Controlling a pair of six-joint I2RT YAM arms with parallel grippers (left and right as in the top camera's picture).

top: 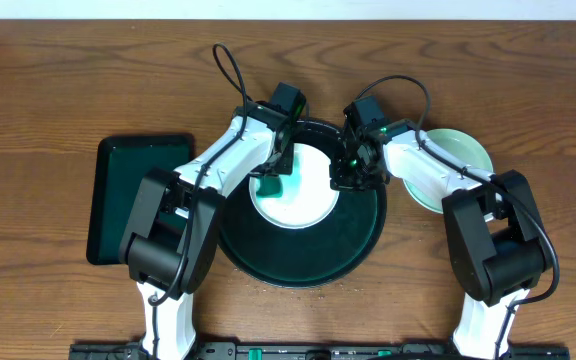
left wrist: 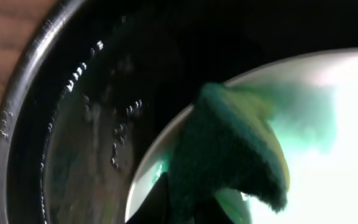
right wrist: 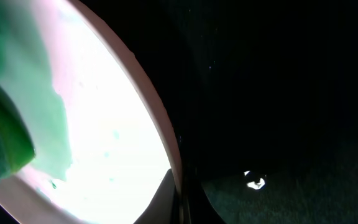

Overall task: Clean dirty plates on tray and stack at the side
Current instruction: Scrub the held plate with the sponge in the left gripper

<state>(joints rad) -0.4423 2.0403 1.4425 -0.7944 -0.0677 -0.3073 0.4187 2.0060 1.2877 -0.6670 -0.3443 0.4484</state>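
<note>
Overhead, both arms reach in over the round tray [top: 360, 240], which sits mid-table, and meet at the one plate [top: 306, 203] lying inside it. The left gripper [top: 273, 182] is clenched on a green sponge [left wrist: 229, 155]. The sponge is held bent and tilted over the plate's left part, with its far edge overhanging the white surface. In the left wrist view two dark fingertips show at the bottom, beneath the sponge.

The right gripper [top: 347, 172] is closed tight at the plate's right edge. In the right wrist view the rim runs down between its two fingertips, so it is pinching the plate there. A green smear [right wrist: 42, 112] spreads across the plate beside the sponge, with small green flecks further along the surface.

The left arm crosses the tray's upper left rim, and the right arm crosses its upper right rim. A second plate [top: 465, 150], pale mint, lies on the table [top: 68, 80] just right of the round tray. The right arm crosses over its middle, so I cannot tell whether more plates lie under it. A rectangular tray [top: 118, 200], dark green, rests left of the round one, its right edge hidden behind the left arm.

Counted: two plates in view, one sponge, one round tray, one rectangular tray, two grippers.
</note>
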